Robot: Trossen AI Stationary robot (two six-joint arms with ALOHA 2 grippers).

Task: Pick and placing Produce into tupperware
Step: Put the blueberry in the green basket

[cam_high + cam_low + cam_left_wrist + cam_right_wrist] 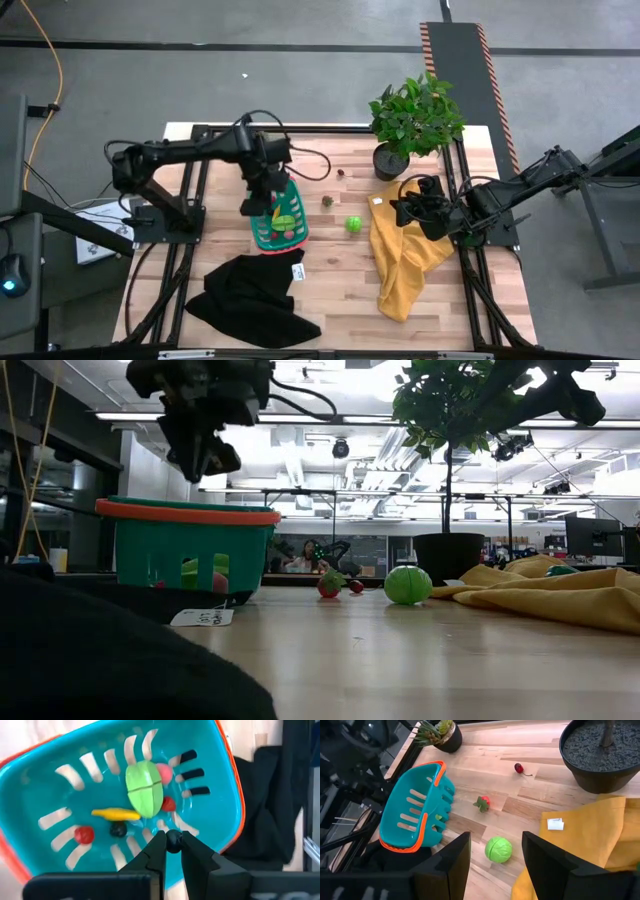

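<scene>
Bare table [340, 285] lies open between the black cloth [250, 295] and the yellow cloth [405, 255], but my left pincer [262, 200] crowds the basket [280, 228], and the potted plant [412, 125] blocks the far right corner.

Two dark, black-cabled arms [190, 152]

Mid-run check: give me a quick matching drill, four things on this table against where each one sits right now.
Things:
1. green ball-shaped vegetable
2. yellow piece
3. small dark piece
4. yellow cloth

Places:
A. pinched in the left gripper
B. inside the teal basket
C. bare wood between basket and yellow cloth
D. below the right gripper

Pairs: 1-C, 2-B, 3-A, 4-D
</scene>
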